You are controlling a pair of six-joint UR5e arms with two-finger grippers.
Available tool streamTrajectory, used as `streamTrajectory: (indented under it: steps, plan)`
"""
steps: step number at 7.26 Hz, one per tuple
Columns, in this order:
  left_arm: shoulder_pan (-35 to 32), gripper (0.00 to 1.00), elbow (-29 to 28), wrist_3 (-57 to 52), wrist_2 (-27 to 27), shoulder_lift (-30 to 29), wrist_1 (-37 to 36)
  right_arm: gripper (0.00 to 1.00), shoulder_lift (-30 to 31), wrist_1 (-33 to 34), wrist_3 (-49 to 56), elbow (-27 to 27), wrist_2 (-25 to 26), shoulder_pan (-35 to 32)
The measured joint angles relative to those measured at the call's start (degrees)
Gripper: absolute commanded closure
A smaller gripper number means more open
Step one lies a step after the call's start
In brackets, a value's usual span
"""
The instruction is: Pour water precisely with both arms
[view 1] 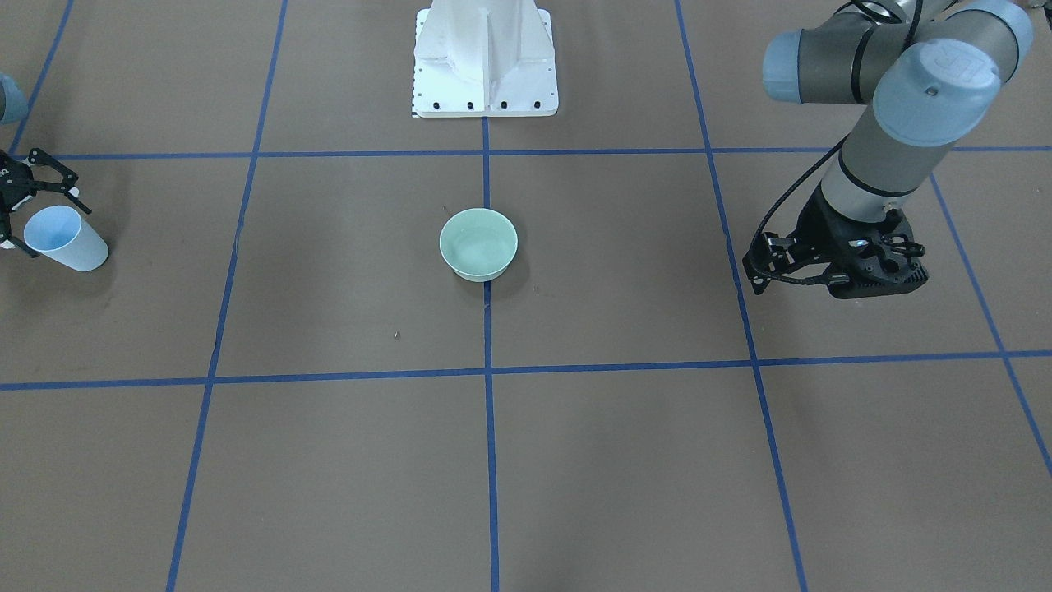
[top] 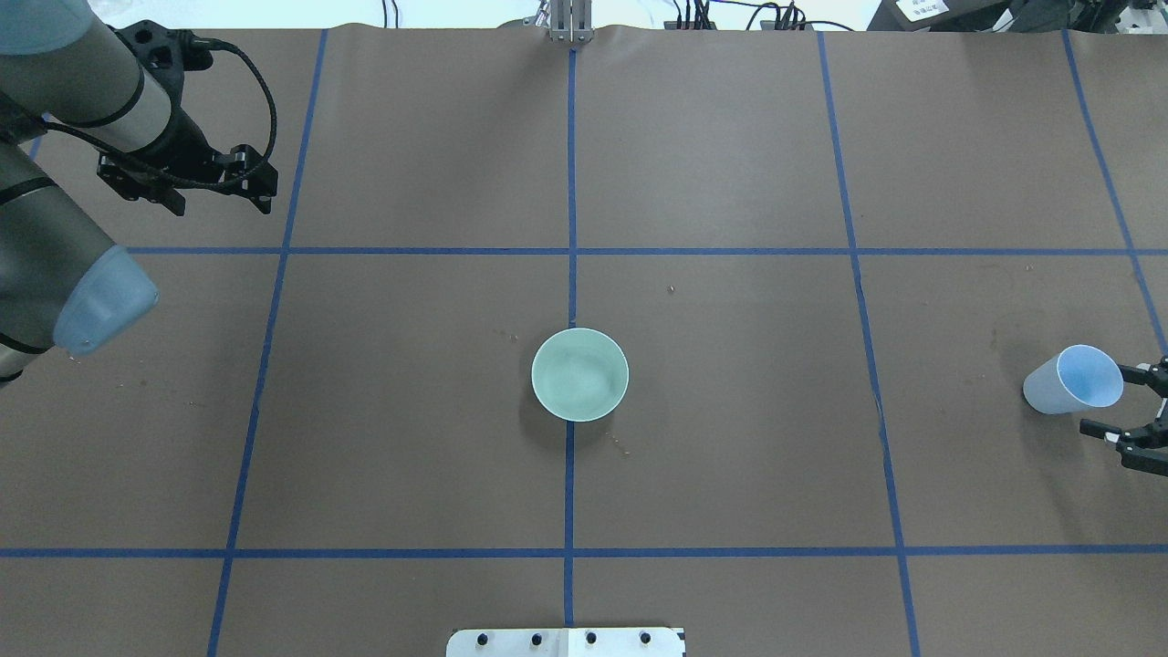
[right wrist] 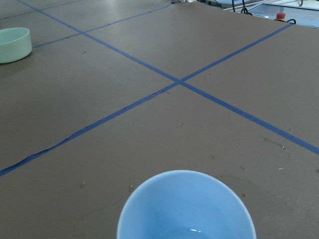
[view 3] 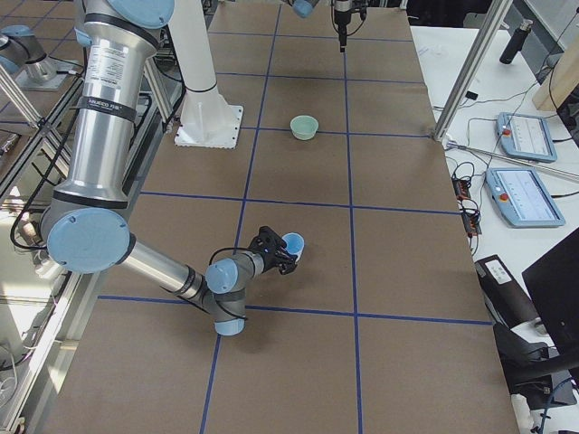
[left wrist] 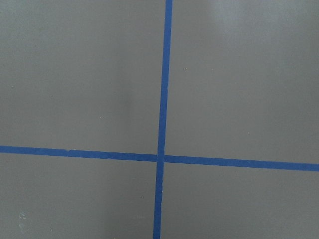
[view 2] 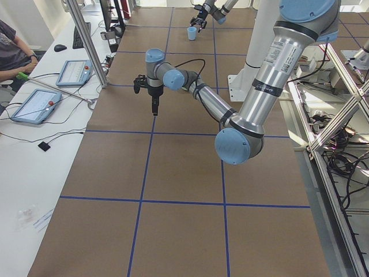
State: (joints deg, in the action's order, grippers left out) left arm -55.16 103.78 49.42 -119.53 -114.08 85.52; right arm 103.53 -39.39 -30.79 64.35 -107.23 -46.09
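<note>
Jaws apparently open around blue cup.

Brown table, blue tape grid; green bowl centre.

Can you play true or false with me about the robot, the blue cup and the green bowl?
1. The blue cup sits by the right gripper. True.
2. The green bowl is near the middle of the table. True.
3. The left gripper is holding the bowl. False: it hangs far from the bowl, over bare table.
4. The cup is inside the bowl. False: they are far apart.
5. The cup is red. False: it is light blue.
</note>
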Motion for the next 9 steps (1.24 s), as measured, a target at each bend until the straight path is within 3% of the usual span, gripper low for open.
streamTrajectory:
  steps: [6, 9]
  plan:
    - [-0.18, 0.00, 0.75, 0.06, 0.08, 0.01, -0.32, 0.01, 3.09, -3.86, -7.74, 0.39, 0.07, -3.03]
    - [-0.70, 0.00, 0.72, -1.80, 0.07, 0.46, -0.38, 0.01, 2.05, -1.08, -9.70, 0.26, 1.95, -6.57]
